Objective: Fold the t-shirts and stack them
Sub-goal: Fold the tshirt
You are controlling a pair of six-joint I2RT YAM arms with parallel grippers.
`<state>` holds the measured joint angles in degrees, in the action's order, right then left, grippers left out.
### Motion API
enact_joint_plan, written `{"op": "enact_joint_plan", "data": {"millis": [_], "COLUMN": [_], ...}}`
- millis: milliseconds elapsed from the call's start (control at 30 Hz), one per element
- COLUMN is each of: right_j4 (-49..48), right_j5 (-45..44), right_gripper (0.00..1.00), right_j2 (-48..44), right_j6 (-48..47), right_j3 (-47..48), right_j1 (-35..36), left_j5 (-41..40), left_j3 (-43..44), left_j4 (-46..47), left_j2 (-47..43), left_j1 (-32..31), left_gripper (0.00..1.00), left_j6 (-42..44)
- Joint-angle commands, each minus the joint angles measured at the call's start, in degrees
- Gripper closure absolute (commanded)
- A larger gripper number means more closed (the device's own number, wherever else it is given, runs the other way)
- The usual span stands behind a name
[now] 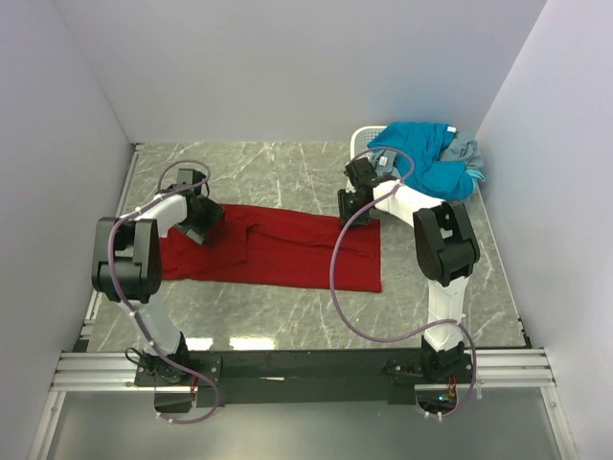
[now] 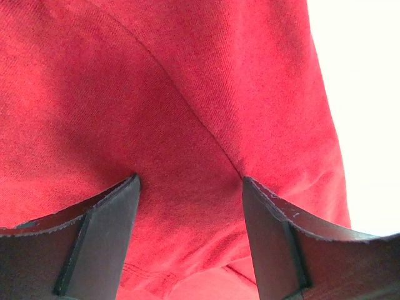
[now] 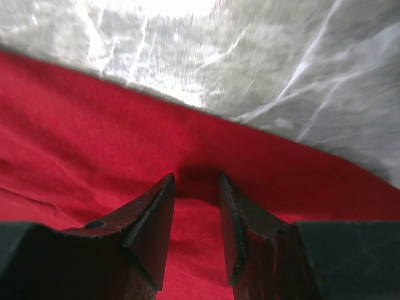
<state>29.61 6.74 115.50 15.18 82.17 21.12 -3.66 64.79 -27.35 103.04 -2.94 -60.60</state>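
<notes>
I see the red t-shirt (image 1: 278, 254) lying folded into a long strip on the bench (image 1: 287, 168). My left end effector (image 1: 205, 224) rests on its left part, fingers wide apart. My right end effector (image 1: 348, 213) is near its far right edge, fingers apart too.

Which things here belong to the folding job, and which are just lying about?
Job:
- red t-shirt, part folded on the table
- teal-blue t-shirt, heaped at far right
- grey t-shirt, in the same heap

Lying about:
- white basket, under that heap
</notes>
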Motion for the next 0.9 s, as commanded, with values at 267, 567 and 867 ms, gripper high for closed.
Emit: {"op": "enact_joint_plan", "data": {"millis": [267, 567, 867], "right_j4": [3.35, 3.27, 4.75], "right_j5": [2.48, 2.66, -0.06], "right_gripper": [0.6, 0.6, 0.6], "right_j2": [-1.06, -5.19, -9.07], "right_j6": [4.77, 10.48, 12.25], "right_j3": [-5.0, -12.38, -15.73], "right_j1": [0.32, 4.62, 14.29], "left_j5": [-4.33, -4.95, -3.37], "left_j3": [16.93, 28.98, 32.41], "left_j4": [-2.35, -1.57, -1.56], "left_j2": [16.39, 24.48, 22.12], "left_j1": [-0.05, -0.14, -2.68], "left_gripper": [0.27, 0.26, 0.25], "left_j6": [10.49, 13.92, 17.18]}}
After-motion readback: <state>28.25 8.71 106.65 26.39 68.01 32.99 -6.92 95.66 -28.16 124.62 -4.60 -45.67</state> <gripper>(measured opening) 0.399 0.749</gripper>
